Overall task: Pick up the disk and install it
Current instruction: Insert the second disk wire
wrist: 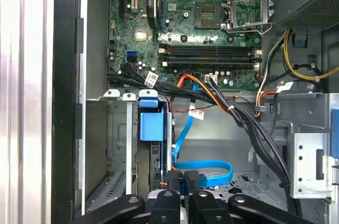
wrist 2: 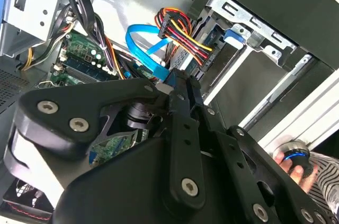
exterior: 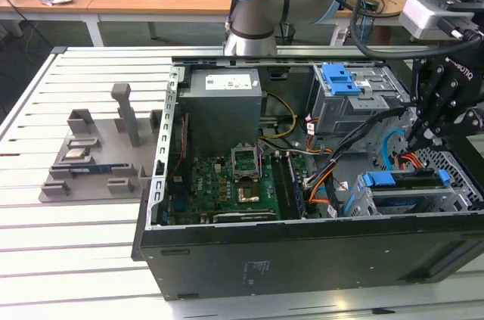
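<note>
The disk (exterior: 404,181) lies in the grey drive cage (exterior: 363,203) at the case's corner on the exterior view's right, with its blue rails showing. In the first wrist view its blue rail end (wrist: 151,124) sits in the cage slot. My black gripper (exterior: 414,143) hangs just above and behind the disk. Its fingers are shut close together at the end of a blue data cable (wrist: 206,172), whose plug sits at the tips of my gripper (wrist: 184,179). In the second wrist view my gripper (wrist 2: 177,81) meets that blue cable (wrist 2: 143,44).
The open case holds a green motherboard (exterior: 234,184), a grey power-supply box (exterior: 223,100) and an upper cage with a blue bracket (exterior: 340,78). Cable bundles (wrist: 238,113) cross beside the gripper. A grey fixture (exterior: 98,153) stands on the table. A person's hand (wrist 2: 288,164) is near the case's edge.
</note>
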Available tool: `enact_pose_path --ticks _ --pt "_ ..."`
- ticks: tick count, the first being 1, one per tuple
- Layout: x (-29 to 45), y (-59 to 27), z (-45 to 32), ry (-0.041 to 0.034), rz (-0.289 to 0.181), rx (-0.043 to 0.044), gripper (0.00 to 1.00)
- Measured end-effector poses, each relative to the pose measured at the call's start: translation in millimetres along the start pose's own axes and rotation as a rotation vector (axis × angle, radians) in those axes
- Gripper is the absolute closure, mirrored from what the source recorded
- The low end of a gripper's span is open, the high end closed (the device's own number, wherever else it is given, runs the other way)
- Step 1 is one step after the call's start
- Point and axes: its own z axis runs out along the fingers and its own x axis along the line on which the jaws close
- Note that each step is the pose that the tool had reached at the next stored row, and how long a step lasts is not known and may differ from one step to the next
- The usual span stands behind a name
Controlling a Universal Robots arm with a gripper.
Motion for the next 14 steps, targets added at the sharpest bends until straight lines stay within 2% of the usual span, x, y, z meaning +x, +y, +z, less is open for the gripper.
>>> enact_pose_path --ticks 2,3,8,14 --pt "2.1 0.1 0.1 -0.0002 0.0 0.0 0.84" --pt "5.8 0.4 0.3 0.0 0.0 0.0 0.84" --pt "16.5 0.5 9.3 -0.0007 -0.002 0.0 0.84" --pt "17.6 0.3 17.7 -0.0068 -0.003 0.0 0.84"
